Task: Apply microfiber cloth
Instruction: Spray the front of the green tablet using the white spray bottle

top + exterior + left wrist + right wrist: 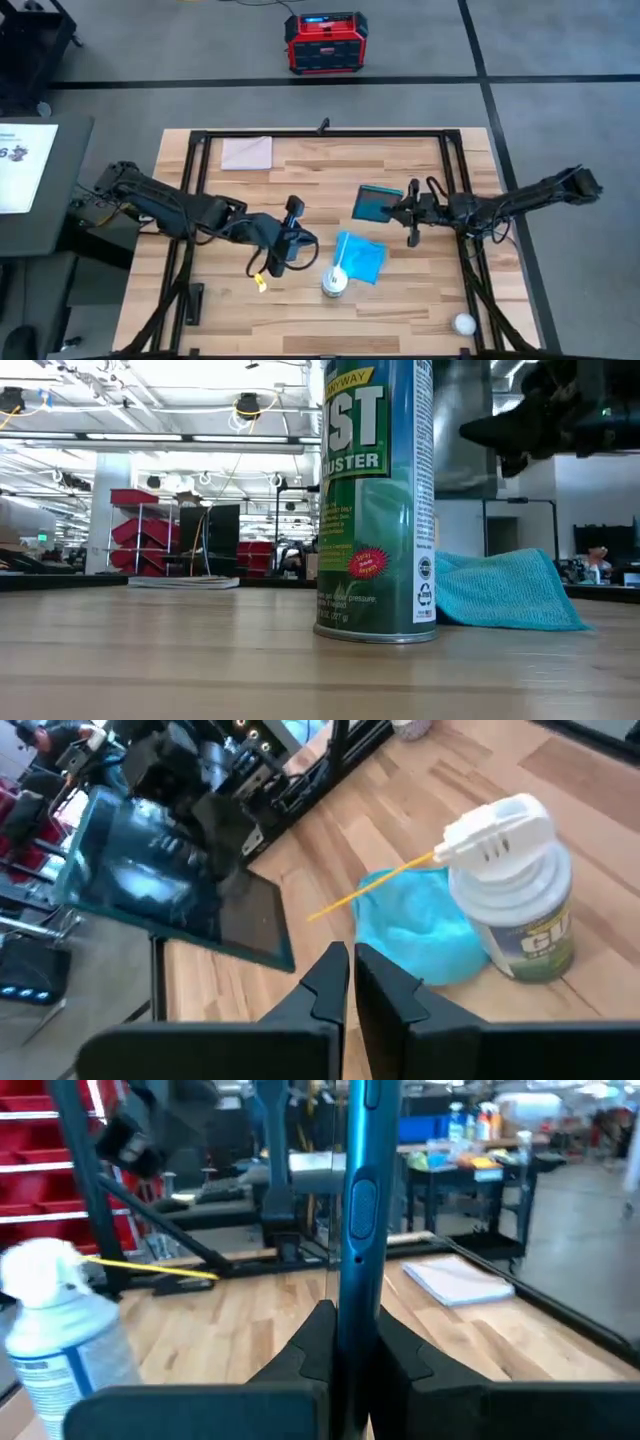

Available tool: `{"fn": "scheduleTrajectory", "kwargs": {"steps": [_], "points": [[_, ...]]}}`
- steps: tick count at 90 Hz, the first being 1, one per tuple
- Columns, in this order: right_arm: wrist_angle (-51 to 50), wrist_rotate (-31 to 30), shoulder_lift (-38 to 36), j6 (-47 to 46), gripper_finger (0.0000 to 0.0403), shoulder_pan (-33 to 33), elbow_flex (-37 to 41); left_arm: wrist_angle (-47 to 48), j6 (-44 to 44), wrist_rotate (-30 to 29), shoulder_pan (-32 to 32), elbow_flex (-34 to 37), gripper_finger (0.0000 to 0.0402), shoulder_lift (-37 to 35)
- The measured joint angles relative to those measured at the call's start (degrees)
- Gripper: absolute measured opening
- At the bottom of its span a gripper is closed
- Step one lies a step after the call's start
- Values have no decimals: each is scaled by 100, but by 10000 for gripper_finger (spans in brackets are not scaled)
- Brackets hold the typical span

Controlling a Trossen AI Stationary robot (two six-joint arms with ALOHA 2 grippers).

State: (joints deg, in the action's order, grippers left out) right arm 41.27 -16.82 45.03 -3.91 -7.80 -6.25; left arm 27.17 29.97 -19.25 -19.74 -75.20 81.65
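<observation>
The sky-blue microfiber cloth [360, 255] lies rumpled on the wooden table, right of the middle, and shows behind the spray can in the low view [505, 592]. My right gripper [398, 206] is shut on a dark teal tablet-like slab [380, 203], just beyond the cloth's far side. My left gripper [312, 243] hovers to the left of the cloth, and its fingers [352, 982] are shut on nothing, pointing toward the cloth [415, 925] and the can. My right gripper pinches the slab's right-hand edge [356, 1295] between its two fingers, one finger on each face. The fingers come in roughly level from the table's right side. The slab [170, 880] is tilted and appears held above the tabletop.
A green duster spray can [333, 282] with a white nozzle and a yellow straw [375, 890] stands at the cloth's near-left corner. A pale beige sheet [247, 152] lies far left, and a white ball [463, 323] lies near right. A black frame [320, 134] borders the table.
</observation>
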Motion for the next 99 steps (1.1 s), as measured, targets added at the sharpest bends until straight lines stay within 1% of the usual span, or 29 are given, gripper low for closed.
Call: {"fn": "scheduleTrajectory", "kwargs": {"steps": [16, 23, 34, 44, 57, 66, 73, 85, 99], "points": [[9, -110, 190, -61, 12, 235, -70, 88, 40, 265, 116, 0, 0, 0], [7, -150, 302, -66, 12, 333, -118, 88, 121, 286, 133, 0, 0, 0], [48, -117, 478, -68, 12, 451, -218, 88, 229, 454, 172, 0, 0, 0], [48, -115, 613, -61, 12, 501, -293, 90, 232, 692, 228, 0, 0, 0], [57, -109, 683, -58, 12, 494, -340, 92, 320, 726, 231, -33, 0, 50], [92, -108, 683, -56, 12, 494, -342, 180, 333, 747, 241, -416, 0, 349], [109, -109, 683, -59, 12, 485, -344, 361, 430, 779, 247, -886, 0, 723], [99, 9, 683, -59, 12, 479, -344, 874, 446, 878, 267, -1622, 0, 1357], [89, 51, 683, -73, 12, 477, -344, 1553, 281, 1004, 254, -2250, 0, 1799]]}}
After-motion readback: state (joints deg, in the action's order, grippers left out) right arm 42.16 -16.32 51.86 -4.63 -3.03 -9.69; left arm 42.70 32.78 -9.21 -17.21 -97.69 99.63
